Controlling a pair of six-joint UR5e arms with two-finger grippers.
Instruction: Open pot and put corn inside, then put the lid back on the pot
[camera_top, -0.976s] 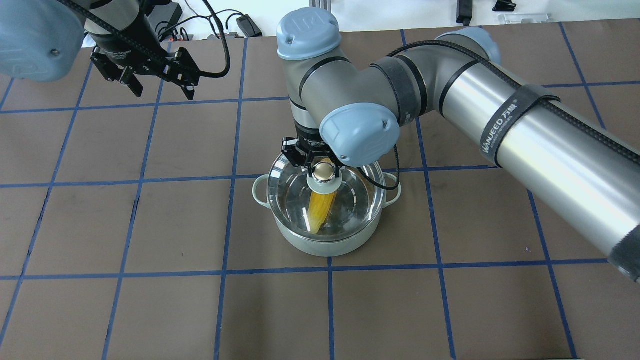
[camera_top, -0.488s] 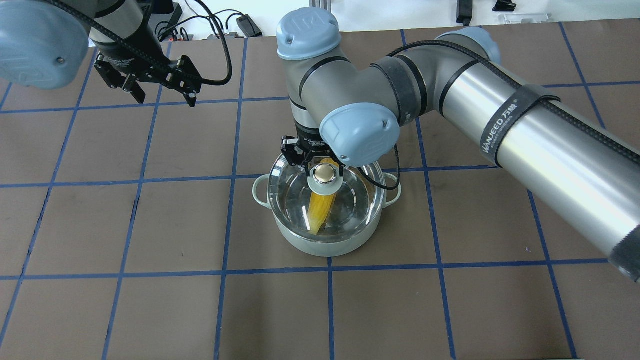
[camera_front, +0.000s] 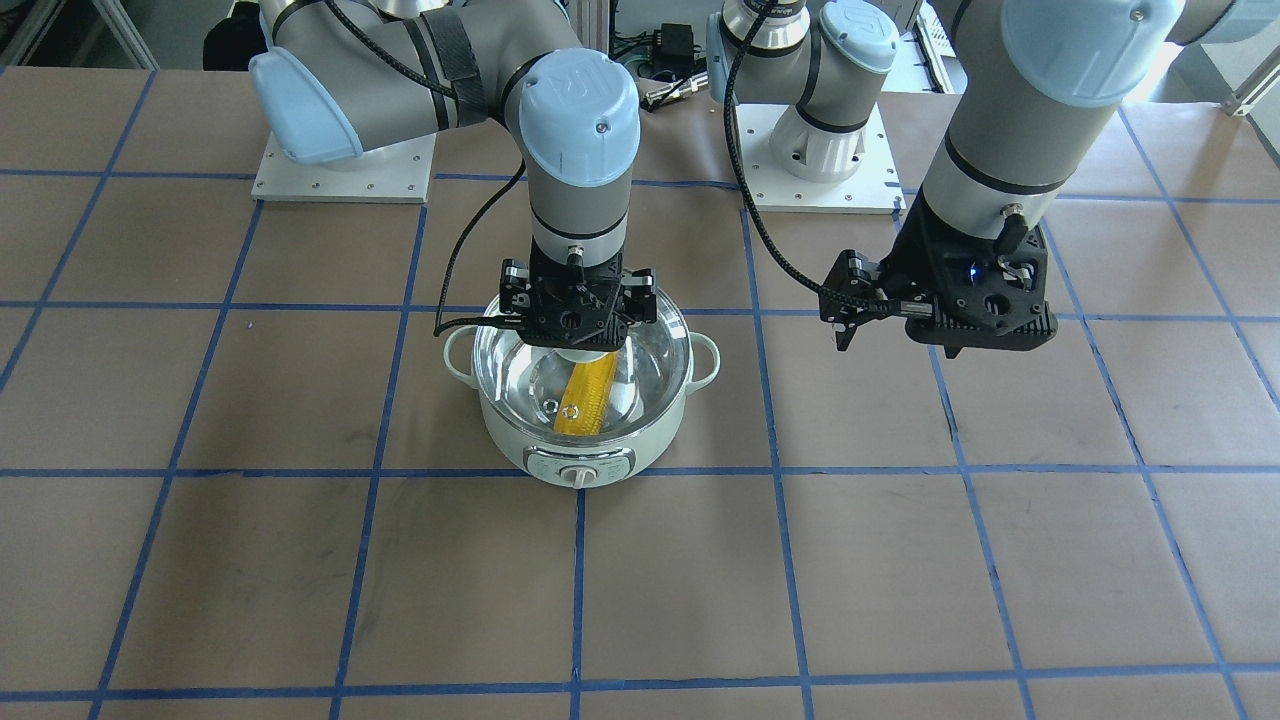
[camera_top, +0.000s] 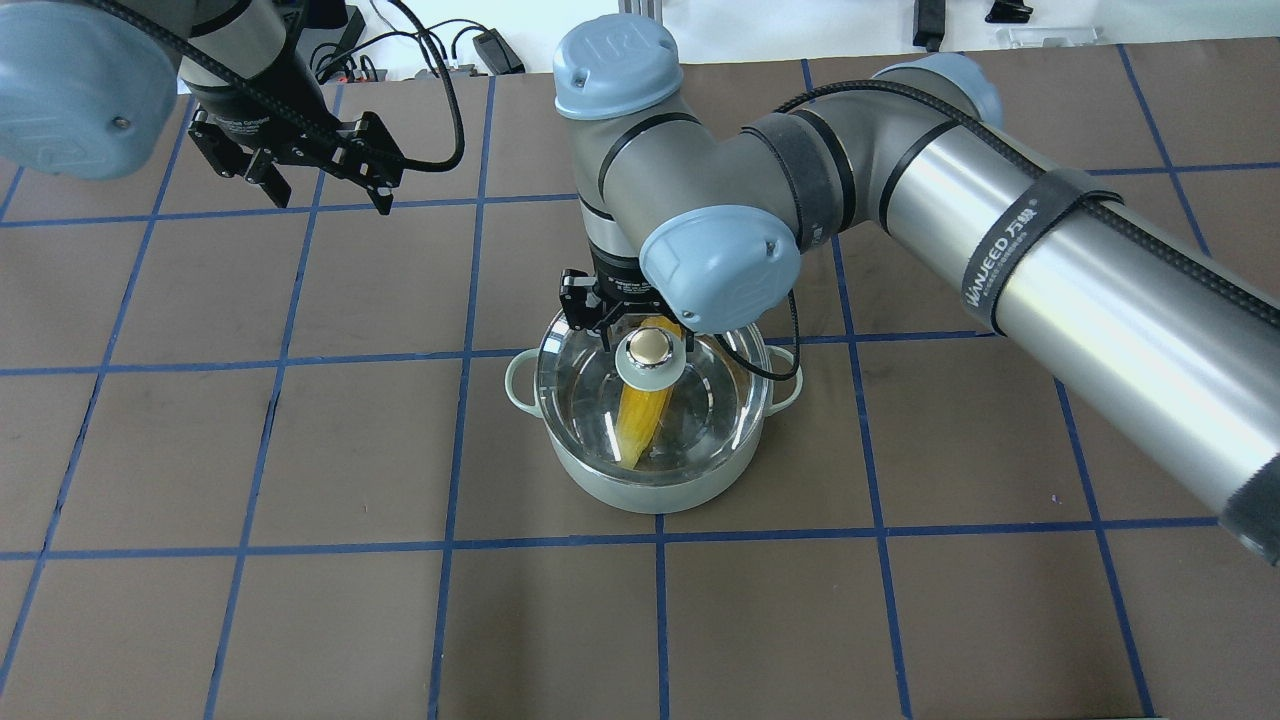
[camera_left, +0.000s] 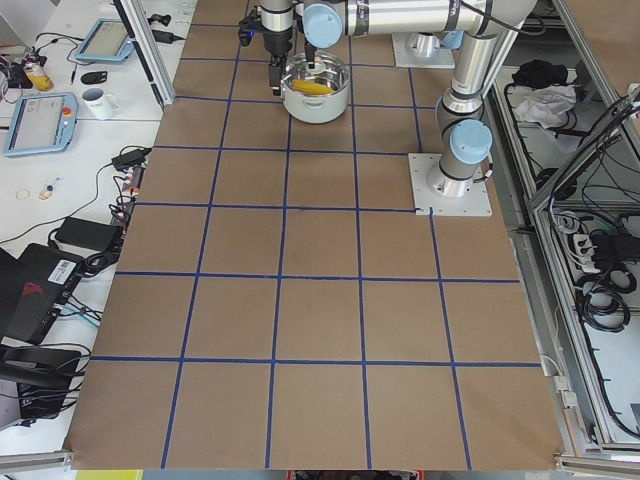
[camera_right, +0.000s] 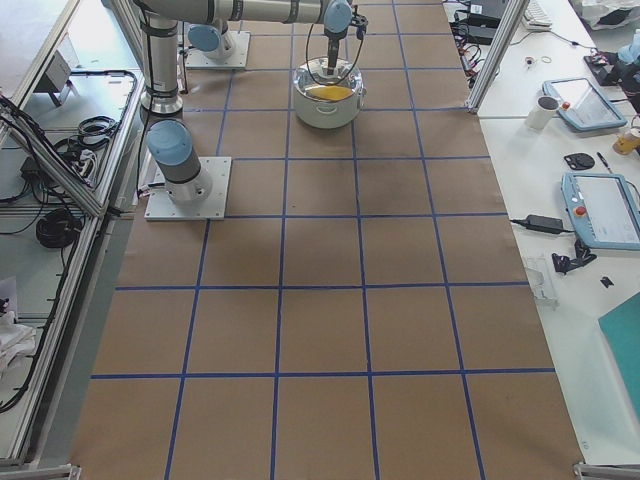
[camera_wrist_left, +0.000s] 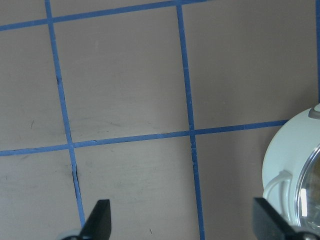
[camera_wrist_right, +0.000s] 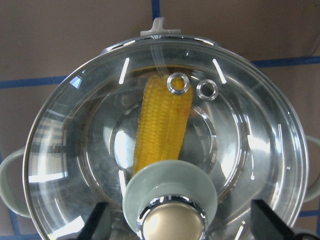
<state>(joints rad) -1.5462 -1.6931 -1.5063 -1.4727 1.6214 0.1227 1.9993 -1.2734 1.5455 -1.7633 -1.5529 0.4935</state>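
Note:
The mint-green pot (camera_top: 650, 495) stands mid-table, its dial knob facing the front camera (camera_front: 580, 474). The yellow corn (camera_top: 642, 415) lies inside it and shows clearly in the right wrist view (camera_wrist_right: 165, 125). The glass lid (camera_top: 590, 400) sits on the pot's rim, with its tan knob (camera_wrist_right: 172, 220) at centre. My right gripper (camera_top: 632, 330) is open, its fingers on either side of the knob and well apart from it. My left gripper (camera_top: 330, 198) is open and empty above the bare table at the far left, away from the pot (camera_wrist_left: 295, 165).
The brown table (camera_top: 300, 600) carries a grid of blue tape lines. The right arm's wrist (camera_top: 720, 265) hangs over the pot. Cables and boxes lie beyond the table's far edge (camera_top: 470, 50). A bench with tablets runs along one side of the table (camera_right: 590, 100).
My left gripper has stayed almost still at the far left. My right gripper has stayed over the lid knob. The lid, pot and corn have not moved.

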